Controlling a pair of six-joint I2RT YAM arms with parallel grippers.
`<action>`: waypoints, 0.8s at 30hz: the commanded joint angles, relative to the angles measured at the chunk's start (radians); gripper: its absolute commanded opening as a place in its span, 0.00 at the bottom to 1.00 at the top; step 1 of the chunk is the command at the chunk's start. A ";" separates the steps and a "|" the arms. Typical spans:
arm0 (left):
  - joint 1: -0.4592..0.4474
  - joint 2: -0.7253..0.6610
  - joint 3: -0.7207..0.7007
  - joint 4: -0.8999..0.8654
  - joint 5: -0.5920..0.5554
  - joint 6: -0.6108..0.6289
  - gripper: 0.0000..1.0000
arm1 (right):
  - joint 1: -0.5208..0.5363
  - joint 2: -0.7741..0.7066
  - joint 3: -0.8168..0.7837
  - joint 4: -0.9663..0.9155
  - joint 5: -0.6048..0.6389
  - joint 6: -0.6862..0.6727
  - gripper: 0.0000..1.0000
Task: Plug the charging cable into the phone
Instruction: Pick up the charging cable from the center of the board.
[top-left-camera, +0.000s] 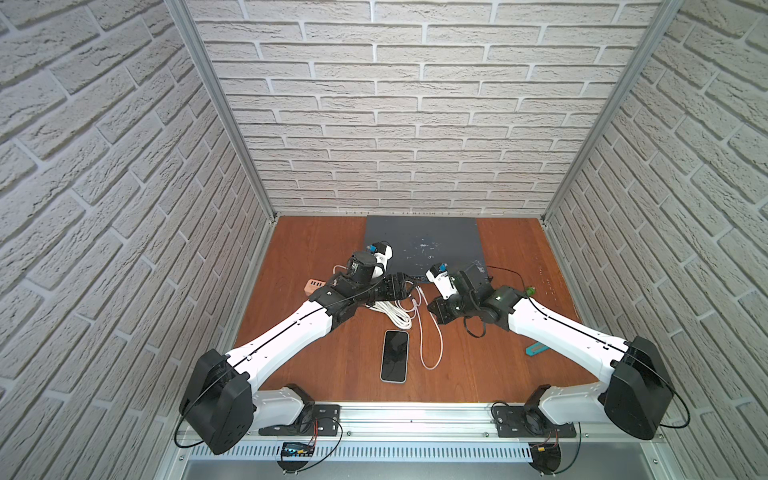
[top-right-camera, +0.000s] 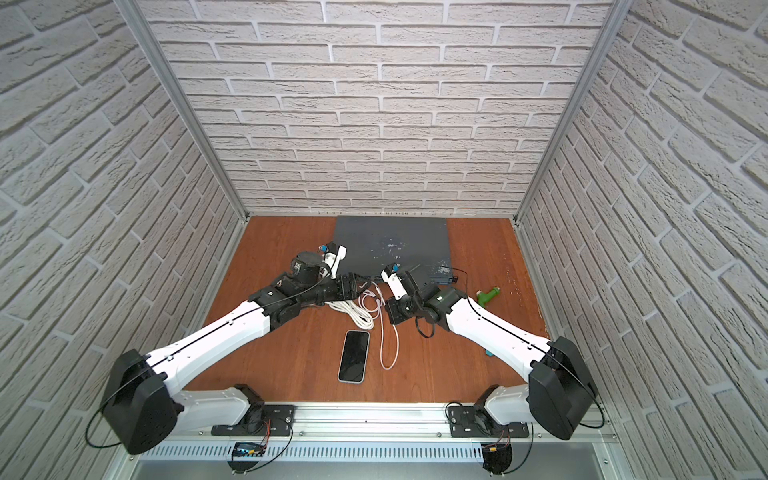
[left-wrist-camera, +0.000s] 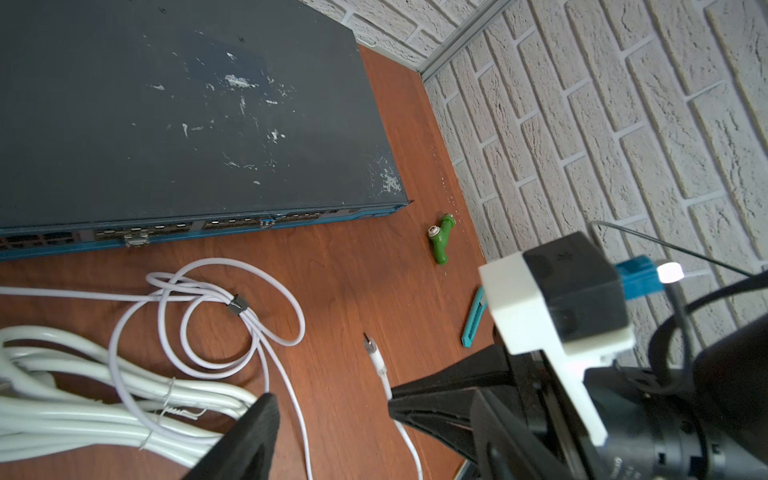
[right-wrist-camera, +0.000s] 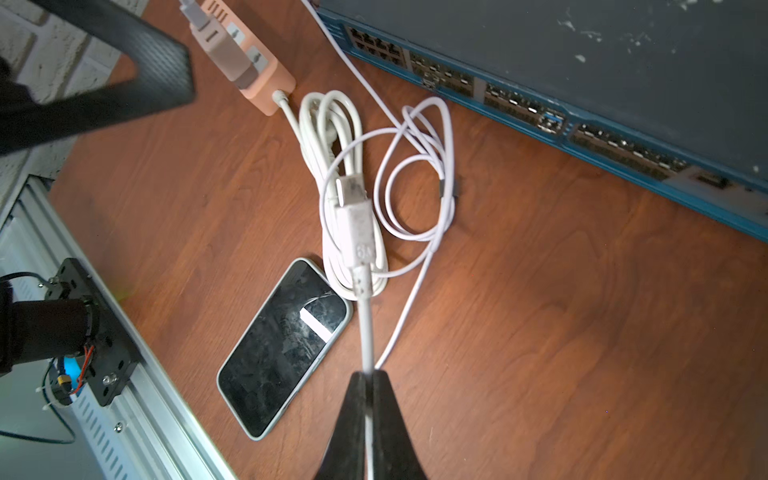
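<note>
Closest to us in the right wrist view, the right gripper (right-wrist-camera: 368, 376) has its black jaws pressed together on the charging cable (right-wrist-camera: 365, 328), pinching it a little way behind the plug (right-wrist-camera: 358, 226). We see the plug as a stubby white block, scuffed grey, which in this view overlaps a bundled thicker white cord (right-wrist-camera: 328, 137). The rest of the thin white cable lies in loose loops on the wooden table (right-wrist-camera: 540, 332), cinched by a dark clip (right-wrist-camera: 449, 187). We find the phone (right-wrist-camera: 286, 345) flat on the wood just beside the bundle, screen up, glossy black, smudged, with a pale rim. Our left gripper (top-left-camera: 409, 287) hangs near the grey-blue box (top-left-camera: 419, 241), jaws spread, holding nothing.
</note>
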 joint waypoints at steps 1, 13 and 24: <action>-0.009 0.023 -0.012 0.086 0.033 -0.002 0.70 | 0.014 -0.011 0.030 0.047 -0.044 -0.032 0.03; -0.042 0.134 0.073 0.054 0.011 -0.018 0.54 | 0.057 -0.038 0.085 -0.012 -0.029 -0.079 0.03; -0.039 0.094 0.066 0.029 -0.067 -0.033 0.43 | 0.062 -0.039 0.085 -0.034 0.000 -0.095 0.03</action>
